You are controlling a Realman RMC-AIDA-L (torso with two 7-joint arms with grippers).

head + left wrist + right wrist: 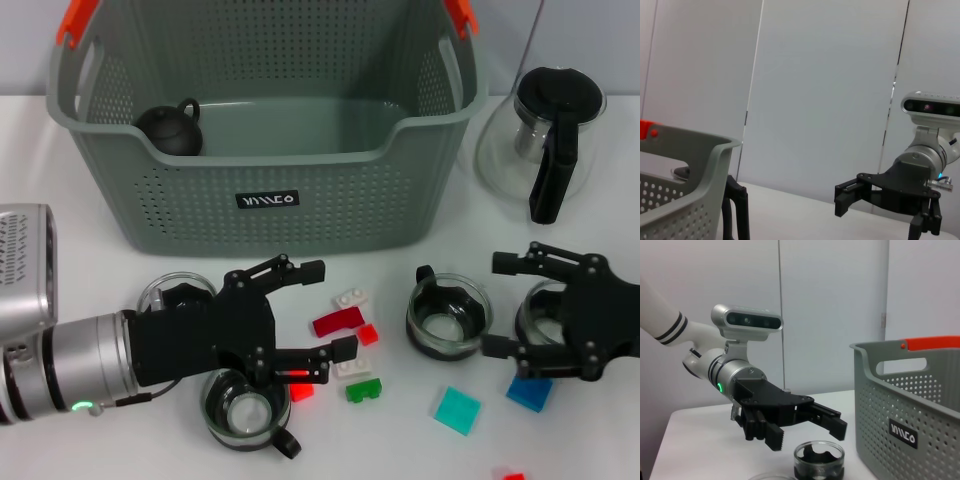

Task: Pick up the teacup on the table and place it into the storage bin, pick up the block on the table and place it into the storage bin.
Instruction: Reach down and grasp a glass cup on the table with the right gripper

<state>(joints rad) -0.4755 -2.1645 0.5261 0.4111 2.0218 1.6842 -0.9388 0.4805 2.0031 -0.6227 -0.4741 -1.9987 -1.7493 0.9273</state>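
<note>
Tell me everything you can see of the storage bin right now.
The storage bin is a large grey-green plastic basket with perforated walls, orange handle clips at its top corners and a small black label with white lettering on its near wall. It stands upright at the back of the white table. A small black teapot sits inside, in its left corner.

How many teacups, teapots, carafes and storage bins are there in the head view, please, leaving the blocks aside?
Glass teacups: 4
Black teapot: 1
Glass carafe: 1
Storage bin: 1
Total: 7
</note>
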